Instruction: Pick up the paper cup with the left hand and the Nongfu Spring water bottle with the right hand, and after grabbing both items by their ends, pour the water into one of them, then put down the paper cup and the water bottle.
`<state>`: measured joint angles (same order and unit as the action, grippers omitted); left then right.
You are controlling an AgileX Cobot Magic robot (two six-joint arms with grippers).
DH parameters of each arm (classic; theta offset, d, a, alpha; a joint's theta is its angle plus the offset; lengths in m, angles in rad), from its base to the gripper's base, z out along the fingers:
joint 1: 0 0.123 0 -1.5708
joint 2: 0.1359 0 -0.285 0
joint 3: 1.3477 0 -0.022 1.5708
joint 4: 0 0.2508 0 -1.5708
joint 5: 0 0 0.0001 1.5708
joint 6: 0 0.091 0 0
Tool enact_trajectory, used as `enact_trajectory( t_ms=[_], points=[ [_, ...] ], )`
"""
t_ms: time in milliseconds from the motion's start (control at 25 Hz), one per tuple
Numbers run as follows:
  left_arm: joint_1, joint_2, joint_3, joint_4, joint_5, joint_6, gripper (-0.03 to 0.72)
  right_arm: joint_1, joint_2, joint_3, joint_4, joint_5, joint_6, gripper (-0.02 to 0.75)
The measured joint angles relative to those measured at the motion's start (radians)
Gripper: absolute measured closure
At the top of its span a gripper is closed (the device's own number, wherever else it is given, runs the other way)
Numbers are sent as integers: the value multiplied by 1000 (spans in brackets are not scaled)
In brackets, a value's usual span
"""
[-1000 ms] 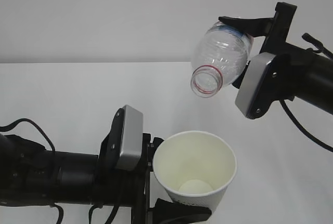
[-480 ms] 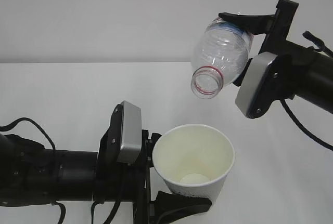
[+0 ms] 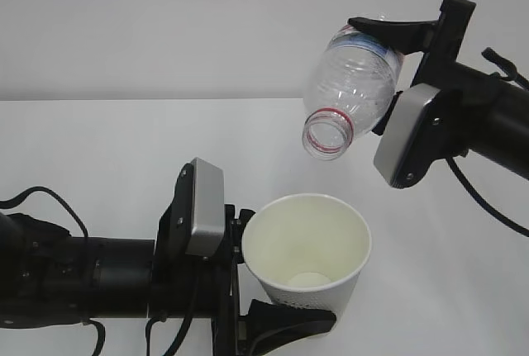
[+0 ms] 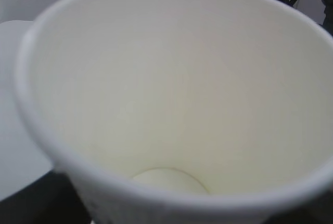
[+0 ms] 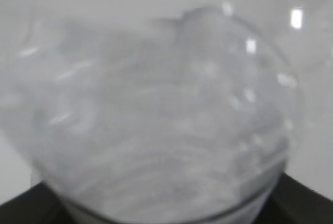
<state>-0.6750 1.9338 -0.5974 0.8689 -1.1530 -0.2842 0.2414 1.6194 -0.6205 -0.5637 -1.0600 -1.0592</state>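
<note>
left end effector point(image 3: 277, 323) pinching paper cup point(image 3: 307, 250); right end effector point(image 3: 388, 50) pinching tilted bottle point(image 3: 347, 92).

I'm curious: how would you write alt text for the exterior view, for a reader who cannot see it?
A clear ribbed plastic bottle, uncapped, is held tilted mouth-down by the right black gripper above a white paper cup gripped by the left black gripper. No stream of water is visible.

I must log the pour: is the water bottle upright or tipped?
Tipped. The water bottle, held in the right pincer, points its open mouth down toward the paper cup.
</note>
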Motion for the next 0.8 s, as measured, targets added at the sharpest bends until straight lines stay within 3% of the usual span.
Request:
enact_trajectory(
  t_ms=[800],
  points=[
    [0,0,0,-1,0,0,109,0,0,0,2,-2,-40,253]
  ],
)
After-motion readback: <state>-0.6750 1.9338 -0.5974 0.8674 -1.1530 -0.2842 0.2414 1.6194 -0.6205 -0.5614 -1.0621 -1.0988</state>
